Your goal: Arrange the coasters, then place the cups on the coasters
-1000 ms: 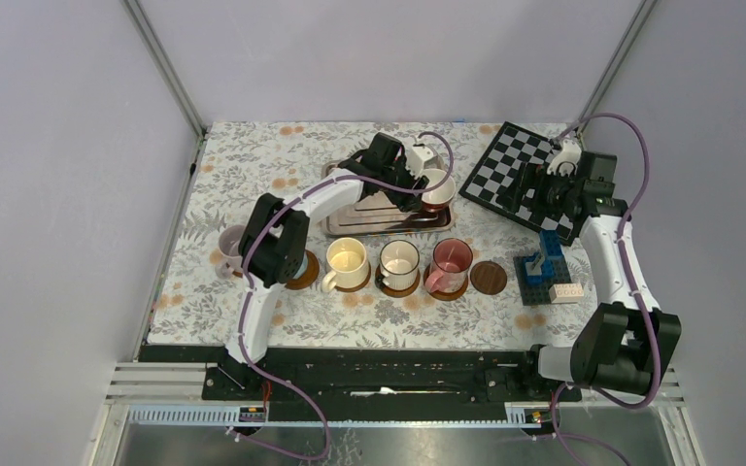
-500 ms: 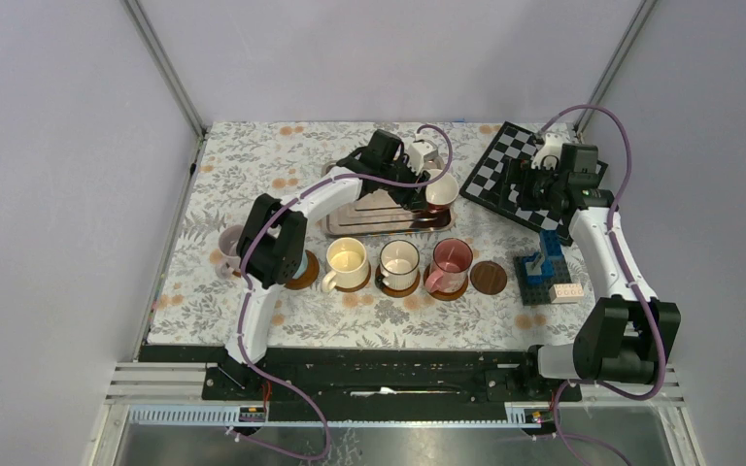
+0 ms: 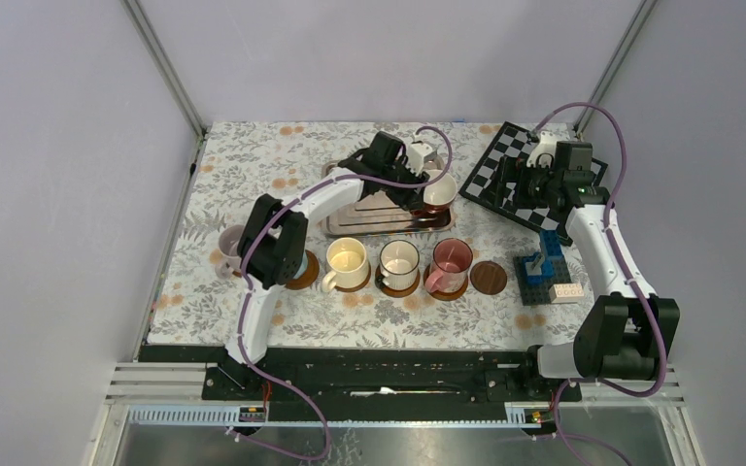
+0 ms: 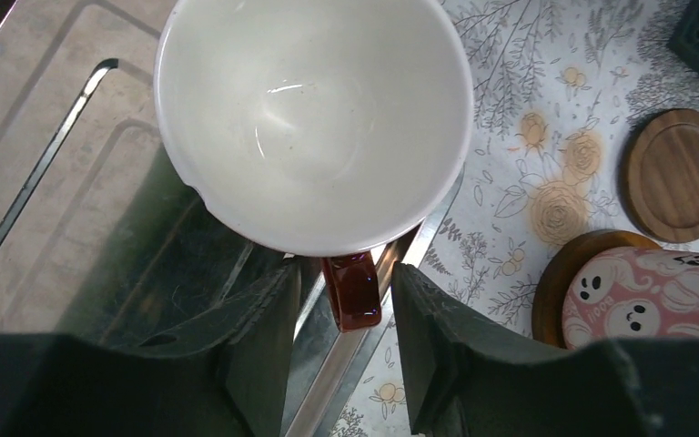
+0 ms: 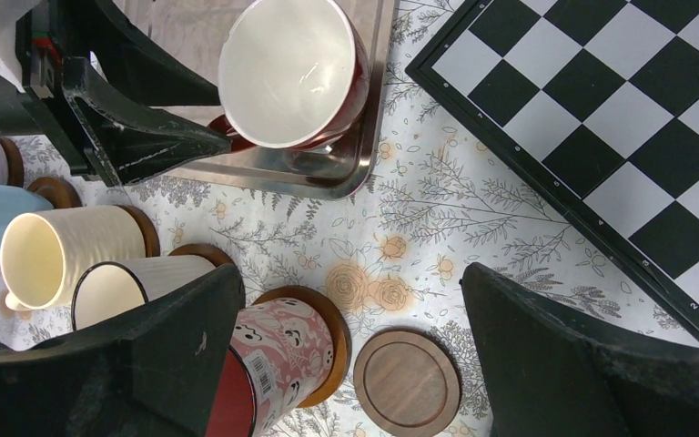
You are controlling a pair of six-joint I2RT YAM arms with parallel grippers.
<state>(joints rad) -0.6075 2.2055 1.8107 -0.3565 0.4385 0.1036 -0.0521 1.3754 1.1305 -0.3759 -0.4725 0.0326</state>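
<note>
– Red cup (image 4: 314, 118) with the white inside sits at the end of the metal tray (image 4: 45, 182). Where should it go?
– On the bare coaster (image 4: 678, 175), beside the pink cup (image 4: 646, 291). The left gripper (image 4: 344, 300) has its jaws on both sides of the handle (image 4: 352, 293). I can't tell if they squeeze it.
– What could go wrong?
– The handle is thin and shiny. With a loose hold the cup could swing, tip or slip. It could catch the tray's edge, or bump the pink cup.
– And the right gripper (image 5: 353, 273)?
– Wide open, holding nothing, above the table (image 5: 437, 209).
</note>
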